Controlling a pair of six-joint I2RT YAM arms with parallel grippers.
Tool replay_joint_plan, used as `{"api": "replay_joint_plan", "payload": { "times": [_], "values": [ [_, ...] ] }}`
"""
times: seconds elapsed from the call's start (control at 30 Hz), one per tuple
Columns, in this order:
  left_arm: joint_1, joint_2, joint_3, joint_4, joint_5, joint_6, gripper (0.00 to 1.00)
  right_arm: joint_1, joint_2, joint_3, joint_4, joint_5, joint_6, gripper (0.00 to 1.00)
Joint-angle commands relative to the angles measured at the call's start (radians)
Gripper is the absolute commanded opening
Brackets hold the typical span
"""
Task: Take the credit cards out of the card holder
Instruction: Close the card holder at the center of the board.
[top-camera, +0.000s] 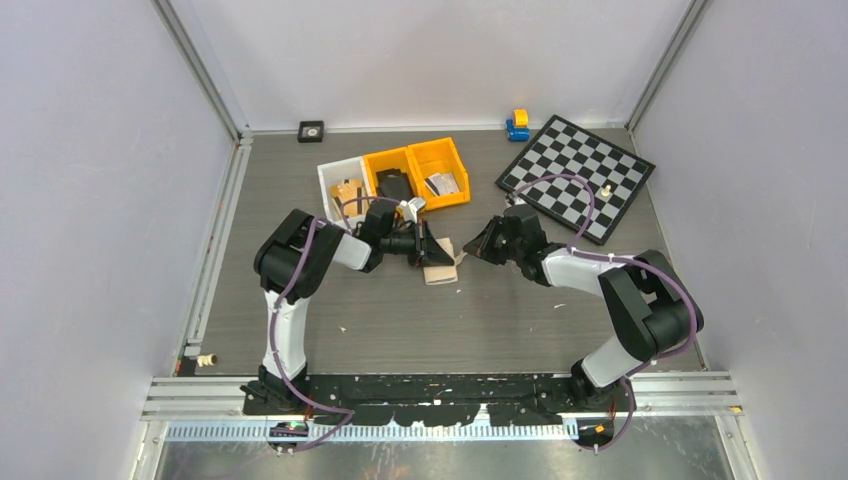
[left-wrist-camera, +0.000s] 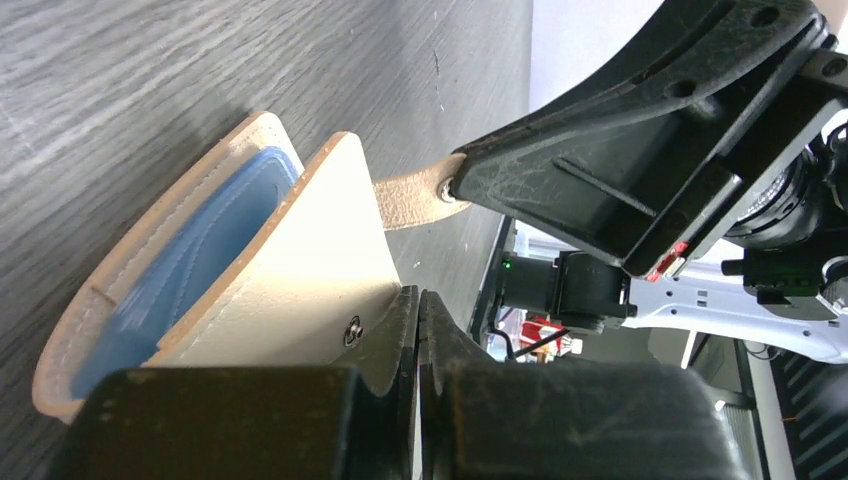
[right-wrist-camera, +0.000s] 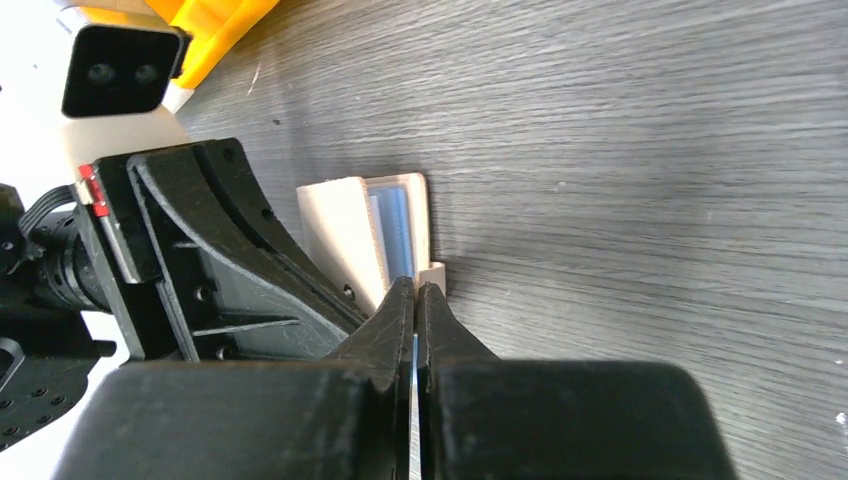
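Note:
The beige card holder (top-camera: 441, 270) lies mid-table, partly spread open. In the left wrist view one cover of the card holder (left-wrist-camera: 300, 260) stands up off the table. A bluish-grey inner pocket (left-wrist-camera: 190, 260) shows between the covers, and no separate credit cards can be made out in it. My left gripper (left-wrist-camera: 418, 300) is shut on the raised cover's edge beside a snap stud (left-wrist-camera: 352, 328). My right gripper (right-wrist-camera: 415, 290) is shut on the holder's strap tab (left-wrist-camera: 410, 198), which stretches toward it. The two grippers face each other across the holder (right-wrist-camera: 360, 230).
Behind the holder stand a white bin (top-camera: 338, 178) and two orange bins (top-camera: 440, 158), with flat silvery items in the right one. A chessboard (top-camera: 578, 175) lies at the back right, a blue-yellow toy (top-camera: 517, 124) by the back wall, and a small black square (top-camera: 311, 130) at the back left.

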Motion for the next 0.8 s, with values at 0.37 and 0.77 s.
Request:
{"api": "replay_joint_plan", "payload": {
  "times": [0.37,0.77],
  "values": [
    [-0.018,0.01,0.069,-0.274,-0.219,0.171,0.0,-0.014,0.012,0.03,-0.009,-0.012,0.002,0.01],
    [-0.019,-0.076,0.062,-0.246,-0.143,0.191,0.0,-0.014,0.043,0.029,0.079,-0.136,0.008,0.0]
  ]
}}
